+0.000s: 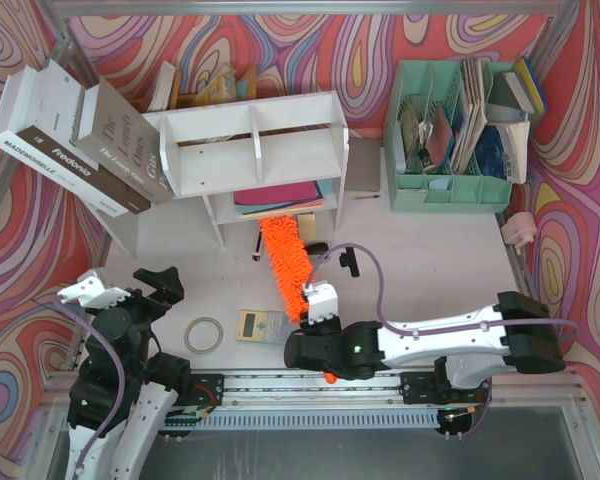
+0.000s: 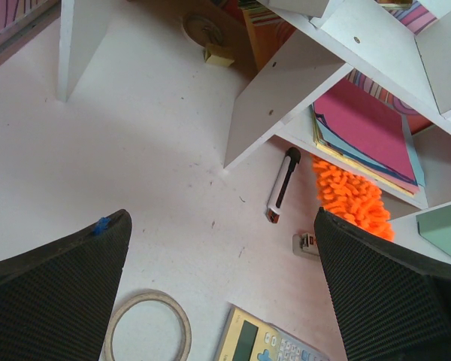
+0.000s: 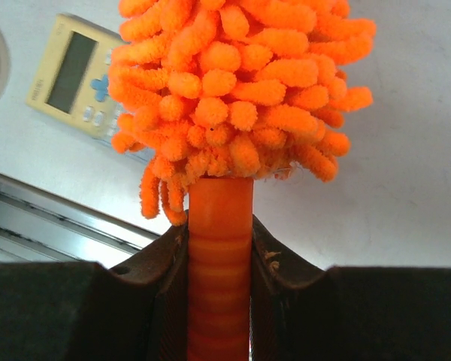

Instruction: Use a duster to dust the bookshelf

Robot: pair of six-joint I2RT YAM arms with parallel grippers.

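The right gripper [image 3: 219,248] is clamped on the slim ribbed orange handle of the duster [image 3: 233,90], with a black finger pressed to each side just below the fluffy orange microfibre head. In the overhead view this gripper sits at lower centre. From it the duster's long axis runs up and slightly left, toward the small white two-tier bookshelf [image 1: 250,140] at upper centre. The head's far tip reaches the front edge of the lower tier, beside a stack of pink and blue paper sheets [image 1: 280,195]; whether it presses there I cannot tell. The upper tier lies further up the frame, along much the same line. The left gripper [image 1: 125,290], at lower left, is spread wide and holds nothing, well apart from the duster. The right arm looks like the one placed to sweep.
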